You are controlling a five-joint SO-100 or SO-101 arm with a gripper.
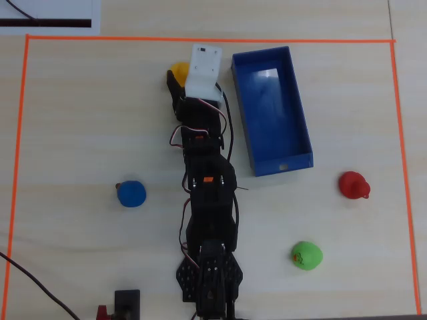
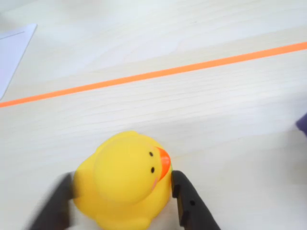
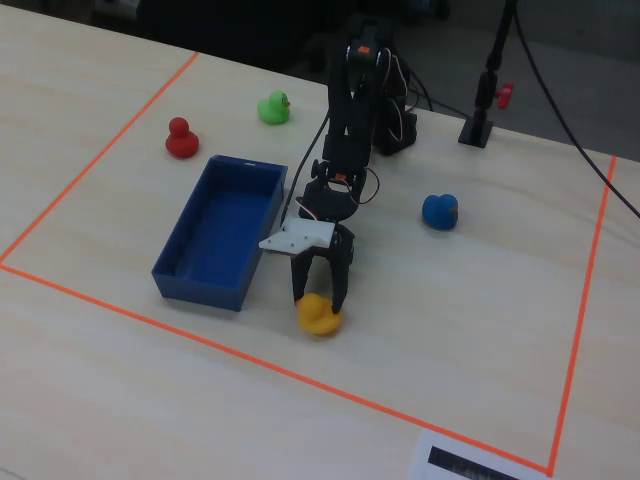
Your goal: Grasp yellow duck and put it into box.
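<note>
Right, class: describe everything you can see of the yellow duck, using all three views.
The yellow duck is a small, rounded toy, smooth and rubbery-looking, with an orange beak and black dot eyes. It sits upright on the pale wooden table, inside the orange tape line. In the fixed view it lies to the right of the box, apart from it. The gripper straddles it, a dark finger against each flank.

Even, bright indoor light. Glare whitens the box [image 1: 270,93] floor overhead. In the wrist view, the finger [image 2: 53,206] at seven o'clock is blurred.
</note>
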